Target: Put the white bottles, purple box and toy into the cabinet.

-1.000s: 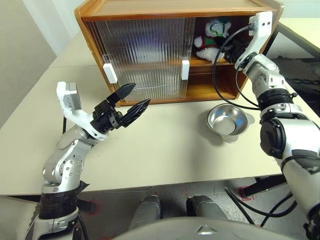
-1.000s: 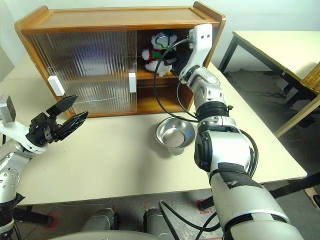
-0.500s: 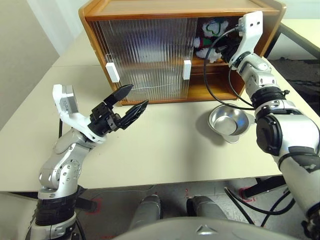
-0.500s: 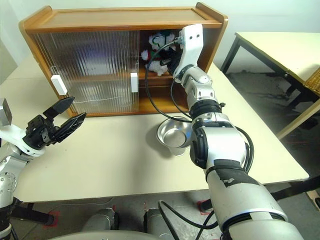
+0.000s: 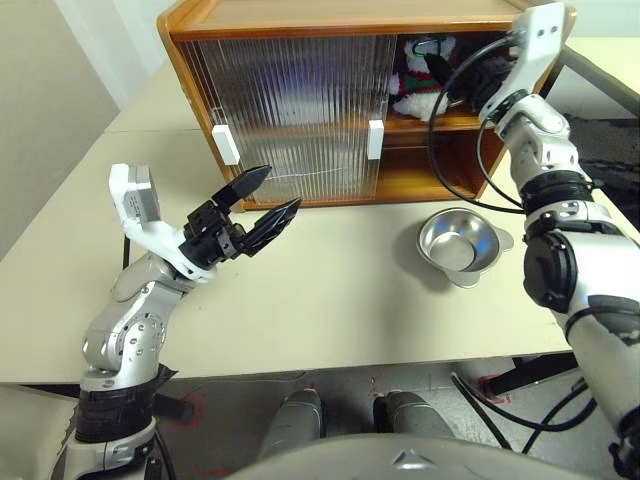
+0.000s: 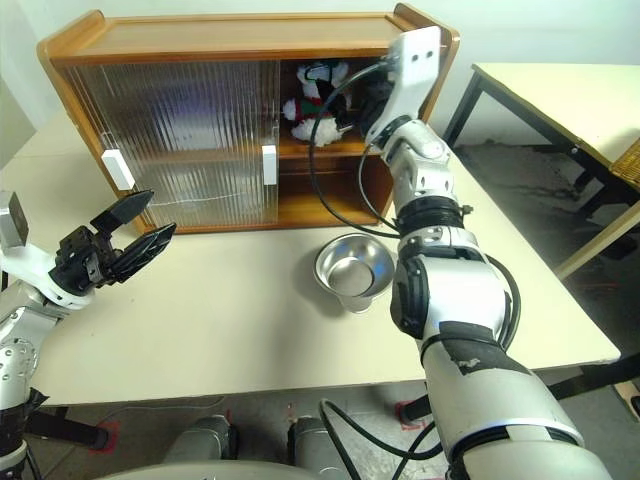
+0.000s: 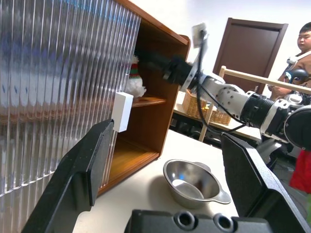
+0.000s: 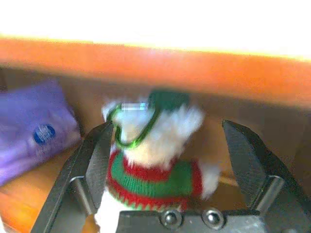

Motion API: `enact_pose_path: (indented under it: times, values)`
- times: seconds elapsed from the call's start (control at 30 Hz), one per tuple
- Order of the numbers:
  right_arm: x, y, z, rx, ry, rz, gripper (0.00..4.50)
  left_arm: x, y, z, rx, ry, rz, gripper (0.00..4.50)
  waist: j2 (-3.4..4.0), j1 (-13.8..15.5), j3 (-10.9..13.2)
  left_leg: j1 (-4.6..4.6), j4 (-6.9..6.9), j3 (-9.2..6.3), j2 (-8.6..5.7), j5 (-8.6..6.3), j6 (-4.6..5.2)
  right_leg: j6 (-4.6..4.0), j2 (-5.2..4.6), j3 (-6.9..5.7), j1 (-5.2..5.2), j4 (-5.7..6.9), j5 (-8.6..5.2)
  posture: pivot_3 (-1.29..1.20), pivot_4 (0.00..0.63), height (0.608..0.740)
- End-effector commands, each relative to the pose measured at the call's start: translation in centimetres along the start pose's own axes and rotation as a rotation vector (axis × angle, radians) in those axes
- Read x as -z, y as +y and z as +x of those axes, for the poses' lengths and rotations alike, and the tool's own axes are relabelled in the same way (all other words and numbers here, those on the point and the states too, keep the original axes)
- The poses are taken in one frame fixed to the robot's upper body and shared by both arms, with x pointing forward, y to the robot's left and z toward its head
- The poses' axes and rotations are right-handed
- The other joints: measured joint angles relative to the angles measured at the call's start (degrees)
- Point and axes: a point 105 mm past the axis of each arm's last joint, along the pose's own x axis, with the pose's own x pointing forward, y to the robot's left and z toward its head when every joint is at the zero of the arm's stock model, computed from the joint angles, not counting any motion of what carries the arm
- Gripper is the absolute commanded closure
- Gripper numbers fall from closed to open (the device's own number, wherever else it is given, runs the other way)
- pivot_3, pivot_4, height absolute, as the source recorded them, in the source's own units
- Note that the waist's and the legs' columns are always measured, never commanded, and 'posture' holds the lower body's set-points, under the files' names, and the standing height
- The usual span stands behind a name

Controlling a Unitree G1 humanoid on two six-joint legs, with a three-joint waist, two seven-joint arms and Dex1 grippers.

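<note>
The right gripper (image 8: pixel 163 160) now stands with its black fingers (image 8: pixel 90 170) spread wide, one on either side of the toy (image 8: pixel 155 160) with gaps showing between the pads and the plush; a second ago it was reaching deeper into the cabinet (image 5: pixel 300 20) with the jaws closed on the toy, and since then they have parted and the wrist has drawn back a little and risen towards the cabinet's top edge at its open right end. The toy sits upright on the cabinet's upper shelf, white and fluffy with red and green stripes (a green loop hangs across its front), released where it was being set down earlier. Beside it on that same shelf, further inside the cabinet, lies the purple box (image 8: pixel 34 136) with its blue oval mark facing out. The cabinet's ribbed sliding doors (image 5: pixel 290 110) cover its left and middle parts, as before, their small white handles (image 5: pixel 375 140) unmoved. In front of the cabinet's open end, a metal bowl (image 5: pixel 458 245) rests on the table (image 5: pixel 330 310) in the same spot. The left gripper (image 5: pixel 262 205) hovers over the table well in front of the cabinet's closed doors, fingers apart and holding nothing, unchanged from a second ago
</note>
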Motion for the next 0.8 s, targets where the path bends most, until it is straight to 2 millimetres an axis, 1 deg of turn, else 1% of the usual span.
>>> enact_pose_path:
  times: [0.03, 0.17, 0.23, 0.33, 0.43, 0.47, 0.53, 0.6, 0.67, 0.73, 0.8]
  values:
    - [-0.2, -0.1, -1.8, -0.048, -0.013, 0.055, 0.06, 0.5, -0.1, 0.2, 0.015, 0.015, -0.013, 0.00, -0.01, 0.0, 0.0, 0.00, 0.01, 0.00, 0.00, 0.01, 0.01, 0.14, 0.00, 0.00, 0.01, 0.00, 0.08, 0.01, 0.043, 0.740]
    - [-0.1, 0.6, -4.7, -0.122, 0.006, 0.150, 0.06, 0.6, -0.1, 0.2, 0.020, 0.016, -0.017, 0.00, 0.00, -0.1, 0.0, 0.01, 0.09, 0.08, 0.00, 0.03, 0.04, 0.21, 0.00, 0.00, 0.05, 0.01, 0.12, 0.00, 0.048, 0.740]
    - [0.5, 1.3, -7.0, -0.177, 0.048, 0.223, 0.06, 0.8, -0.1, 0.2, 0.025, 0.018, -0.024, 0.00, -0.01, -0.1, 0.0, 0.02, 0.12, 0.11, 0.00, 0.06, 0.07, 0.23, 0.01, 0.01, 0.09, 0.01, 0.12, -0.01, 0.050, 0.740]
    - [0.8, 2.0, -9.0, -0.215, 0.089, 0.299, 0.06, 0.8, -0.2, 0.2, 0.029, 0.019, -0.028, 0.00, -0.02, -0.3, 0.0, 0.23, 0.16, 0.17, -0.01, 0.07, 0.08, 0.05, 0.04, 0.08, 0.31, 0.00, -0.10, -0.01, 0.055, 0.740]
    - [1.3, 1.9, -11.6, -0.219, 0.139, 0.442, 0.06, 0.9, -0.3, 0.2, 0.030, 0.020, -0.031, 0.00, -0.11, -0.5, 0.1, 0.57, 0.16, 0.21, -0.03, 0.10, 0.09, 0.34, 0.08, 0.17, 0.67, -0.01, -0.23, -0.01, 0.056, 0.740]
    - [1.5, 1.9, -12.2, -0.220, 0.157, 0.488, 0.06, 0.9, -0.3, 0.1, 0.030, 0.020, -0.032, 0.00, -0.13, -0.6, 0.1, 0.80, 0.16, 0.21, -0.04, 0.09, 0.08, 0.74, 0.08, 0.22, 0.89, -0.02, -0.47, -0.01, 0.057, 0.740]
    - [2.3, 1.5, -13.8, -0.196, 0.218, 0.571, 0.06, 1.0, -0.2, 0.1, 0.029, 0.021, -0.034, 0.00, -0.16, -0.6, 0.1, 1.06, 0.15, 0.20, -0.08, 0.01, -0.05, 0.80, 0.08, 0.27, 1.12, -0.02, -0.51, -0.01, 0.057, 0.740]
    - [3.4, 0.8, -15.5, -0.153, 0.280, 0.664, 0.06, 1.0, -0.2, 0.1, 0.028, 0.020, -0.035, 0.00, -0.21, -0.6, 0.1, 1.12, 0.15, 0.18, -0.08, -0.14, -0.31, 0.80, 0.08, 0.29, 1.20, -0.02, -0.51, -0.01, 0.059, 0.740]
    - [3.9, 0.3, -16.9, -0.127, 0.316, 0.761, 0.06, 1.0, -0.3, 0.1, 0.027, 0.020, -0.035, 0.00, -0.21, -0.6, 0.1, 1.12, 0.15, 0.16, -0.08, -0.20, -0.41, 0.80, 0.08, 0.29, 1.20, -0.02, -0.51, -0.01, 0.061, 0.740]
    - [4.3, -0.2, -18.0, -0.091, 0.337, 0.830, 0.06, 1.0, -0.3, 0.0, 0.027, 0.021, -0.035, 0.00, -0.21, -0.7, 0.1, 1.09, 0.14, 0.17, -0.08, -0.21, -0.44, 0.80, 0.08, 0.31, 1.17, -0.01, -0.51, -0.01, 0.061, 0.740]
    - [4.6, -0.4, -18.8, -0.058, 0.360, 0.862, 0.06, 1.0, -0.2, 0.0, 0.027, 0.022, -0.036, 0.00, -0.22, -0.8, 0.2, 1.05, 0.09, 0.17, -0.09, -0.22, -0.44, 0.82, 0.08, 0.32, 1.11, -0.01, -0.53, -0.01, 0.065, 0.740]
